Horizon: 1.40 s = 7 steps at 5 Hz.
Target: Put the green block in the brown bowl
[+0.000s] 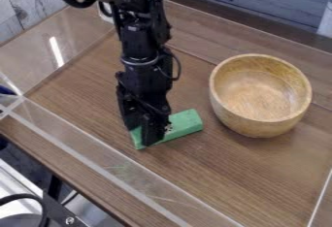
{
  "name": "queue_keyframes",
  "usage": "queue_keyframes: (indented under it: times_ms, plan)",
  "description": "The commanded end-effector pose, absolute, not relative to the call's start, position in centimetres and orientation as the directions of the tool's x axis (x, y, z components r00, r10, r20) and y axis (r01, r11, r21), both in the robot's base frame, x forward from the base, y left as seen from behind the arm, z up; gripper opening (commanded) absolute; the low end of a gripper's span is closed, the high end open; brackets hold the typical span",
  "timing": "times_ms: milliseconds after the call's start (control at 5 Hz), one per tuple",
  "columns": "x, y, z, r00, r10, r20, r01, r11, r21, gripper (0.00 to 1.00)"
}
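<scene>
camera: claw (150, 134) at green block (183, 126), grip unclear; brown bowl (261, 91) just beside, apart.

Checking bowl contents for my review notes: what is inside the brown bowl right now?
Nothing shows inside the brown bowl: its floor looks bare. The near wall's inner face is partly hidden by the rim, and the green block lies outside, on the table.
</scene>
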<state>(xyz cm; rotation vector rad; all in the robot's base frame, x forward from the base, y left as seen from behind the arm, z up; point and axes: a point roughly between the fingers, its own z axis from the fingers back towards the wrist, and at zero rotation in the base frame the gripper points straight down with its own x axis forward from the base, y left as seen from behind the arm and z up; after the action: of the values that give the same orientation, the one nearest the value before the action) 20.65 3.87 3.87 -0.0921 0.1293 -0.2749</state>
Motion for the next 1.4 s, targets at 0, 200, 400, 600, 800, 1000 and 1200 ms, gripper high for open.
queue_keyframes:
  times_ms: [0,200,400,600,800,1000,1200]
  plan:
    - [21.5,4.2,5.0,0.964,-0.257,-0.063,0.251,0.964,-0.086,0.0]
    - [21.6,4.2,5.9,0.967,-0.249,-0.049,0.244,0.966,-0.088,0.0]
    - [22.0,4.3,7.2,0.972,-0.235,-0.021,0.233,0.969,-0.088,0.0]
    - [22.6,4.3,9.1,0.974,-0.224,0.013,0.224,0.97,-0.089,0.0]
    - [22.4,4.1,7.8,0.968,-0.251,0.007,0.251,0.964,-0.083,1.0]
    - [22.3,4.1,6.9,0.948,-0.32,-0.001,0.318,0.944,-0.085,1.0]
    - [22.5,4.0,6.1,0.936,-0.353,-0.005,0.351,0.933,-0.084,1.0]
